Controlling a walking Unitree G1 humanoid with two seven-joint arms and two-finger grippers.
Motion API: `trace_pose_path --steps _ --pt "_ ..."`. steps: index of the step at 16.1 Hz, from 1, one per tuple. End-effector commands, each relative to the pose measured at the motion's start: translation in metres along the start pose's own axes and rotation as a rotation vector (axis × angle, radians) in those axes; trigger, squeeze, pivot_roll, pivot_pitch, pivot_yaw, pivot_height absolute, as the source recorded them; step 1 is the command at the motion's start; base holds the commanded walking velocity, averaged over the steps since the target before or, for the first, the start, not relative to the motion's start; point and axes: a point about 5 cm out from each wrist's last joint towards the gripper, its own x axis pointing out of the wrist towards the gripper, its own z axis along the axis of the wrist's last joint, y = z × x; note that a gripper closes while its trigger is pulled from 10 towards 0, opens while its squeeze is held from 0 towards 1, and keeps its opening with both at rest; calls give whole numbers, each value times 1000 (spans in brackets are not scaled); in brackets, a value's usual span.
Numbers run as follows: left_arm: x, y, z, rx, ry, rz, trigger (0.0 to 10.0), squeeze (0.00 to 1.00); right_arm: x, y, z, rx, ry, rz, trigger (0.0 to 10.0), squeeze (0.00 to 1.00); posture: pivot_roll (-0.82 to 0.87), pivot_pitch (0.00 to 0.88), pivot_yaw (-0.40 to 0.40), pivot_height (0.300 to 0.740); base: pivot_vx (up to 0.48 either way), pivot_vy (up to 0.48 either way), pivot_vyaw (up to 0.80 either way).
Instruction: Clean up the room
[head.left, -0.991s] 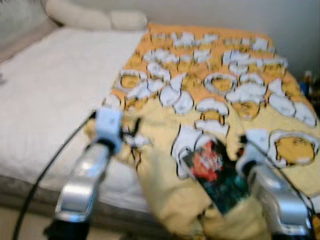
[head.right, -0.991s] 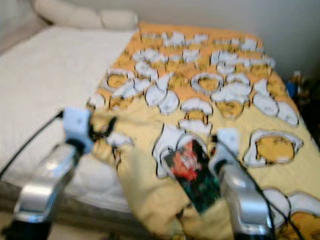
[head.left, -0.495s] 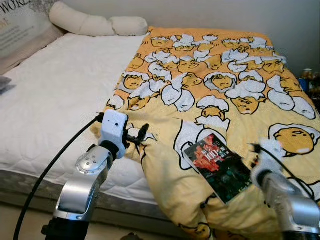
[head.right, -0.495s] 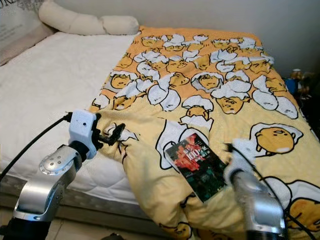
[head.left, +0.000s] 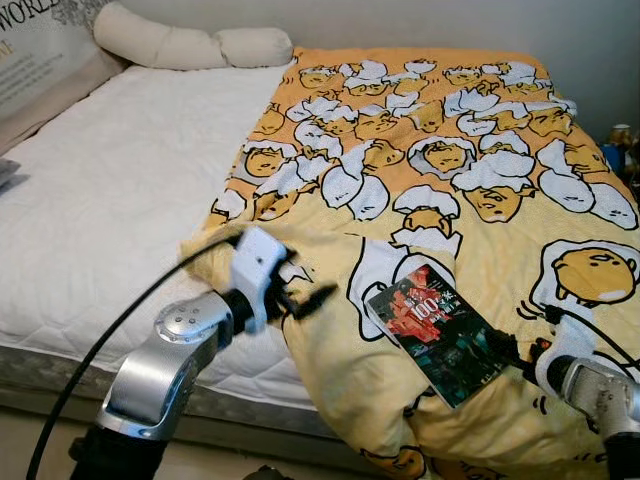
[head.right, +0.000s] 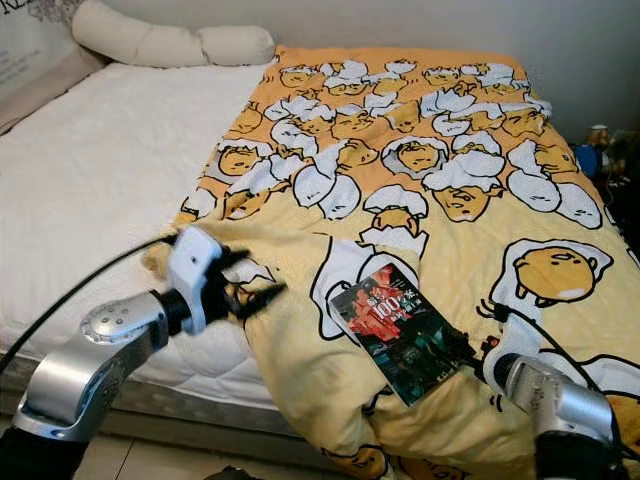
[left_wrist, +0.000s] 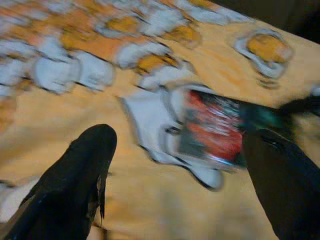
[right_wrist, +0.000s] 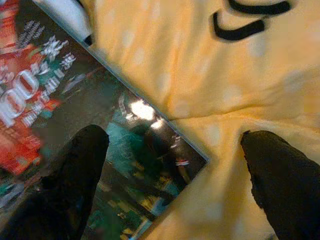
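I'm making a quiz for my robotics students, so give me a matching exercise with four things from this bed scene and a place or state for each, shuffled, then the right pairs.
Things:
1. book
2. right gripper
3. long pillow
4. left gripper

Places or states:
A. at the head of the bed, by the wall
B. open, near the blanket edge, aimed toward the book
C. flat on the yellow blanket
D. open, astride the book's corner

Pairs: 1-C, 2-D, 3-A, 4-B

The left claw (head.left: 312, 297) has swung right, over the blanket (head.left: 440, 200) toward the book (head.left: 435, 332). The right claw (head.left: 505, 347) has dropped to the book's near corner.
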Motion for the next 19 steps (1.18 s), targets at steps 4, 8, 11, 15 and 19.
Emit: trace_pose_path --steps 4,8,11,15,19 --pt "-5 -4 0 -10 23 -73 10000 808 -5 -15 4 147 -15 90 10000 0 -11 0 87 740 0 0 0" --pt "-6 -4 2 -12 33 -92 10000 808 -3 -26 -1 252 -20 128 10000 0 -2 0 91 740 0 0 0" --pt "-8 -4 3 -10 34 -92 10000 808 0 -22 -3 336 -45 207 10000 0 10 0 84 740 0 0 0" --pt "-10 -5 2 -17 31 -75 10000 812 -2 -13 -5 332 -34 338 10000 0 28 0 57 740 0 0 0" --pt "-10 -7 1 -19 33 -76 10000 812 -6 -11 -13 309 4 385 10000 0 19 0 61 740 0 0 0"
